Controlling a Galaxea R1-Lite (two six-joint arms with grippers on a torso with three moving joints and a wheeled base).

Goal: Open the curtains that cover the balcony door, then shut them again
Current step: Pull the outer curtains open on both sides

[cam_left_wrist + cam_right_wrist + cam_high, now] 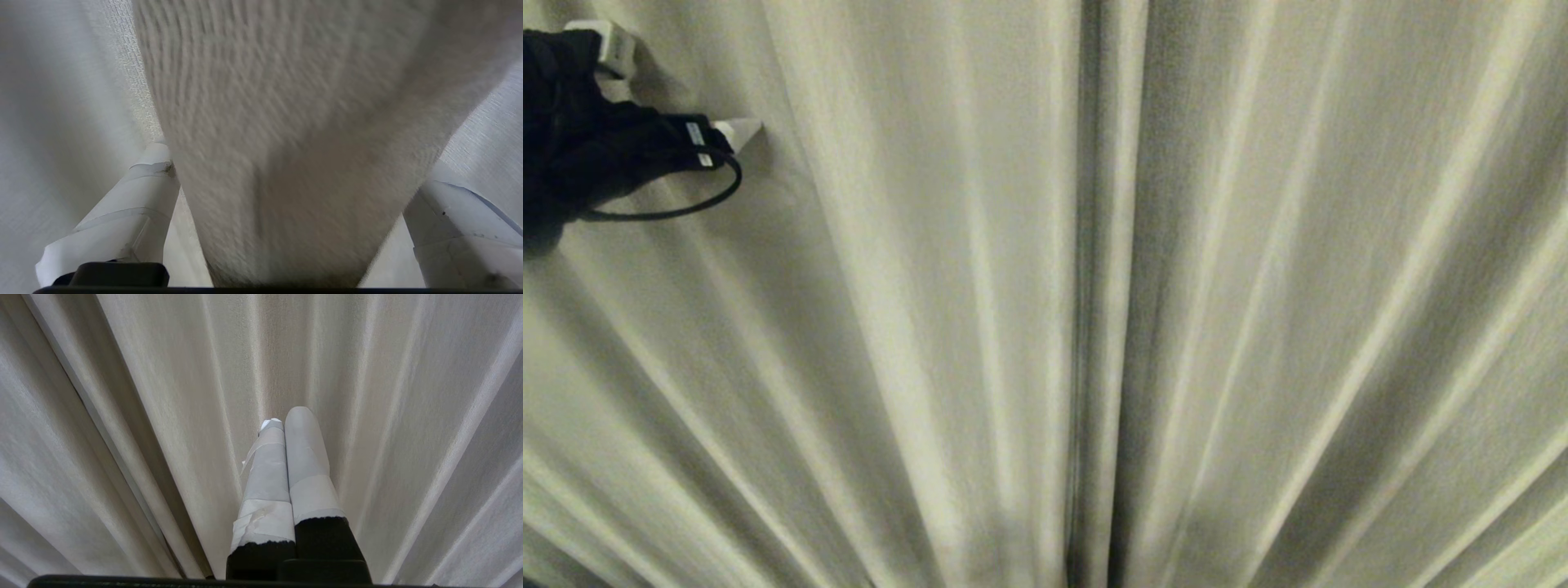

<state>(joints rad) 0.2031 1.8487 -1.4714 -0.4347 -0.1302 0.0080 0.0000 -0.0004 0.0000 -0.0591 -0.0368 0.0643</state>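
Left pincer (678,86) sits high at the left edge of the head view, its two white-tipped fingers (135,204) spread wide with a fold of the curtains (931,294) lying between them, as the left wrist view shows; the fabric fills the gap but the fingers do not yet press on it, so nothing is held. Judging by that, the step in hand is the taking hold of the left panel, ahead of either pulling it aside or drawing it along. Next the fingers need to close firmly on the pleat, deep enough that the cloth will not slip out, and then the arm must sweep sideways along the line of the rail rather than tug down on the fabric. Right pincer (284,420) is idle, its taped fingers pressed together on nothing, pointing at the right panel just short of the cloth. Both cream-white panels hang drawn across, filling every view; they meet at a dark vertical seam (1086,327) near the middle of the head view. Pleats run in long soft ridges, and the weave looks finely ribbed close up. No glass or frame of the door behind shows anywhere, so the opening is fully covered now.
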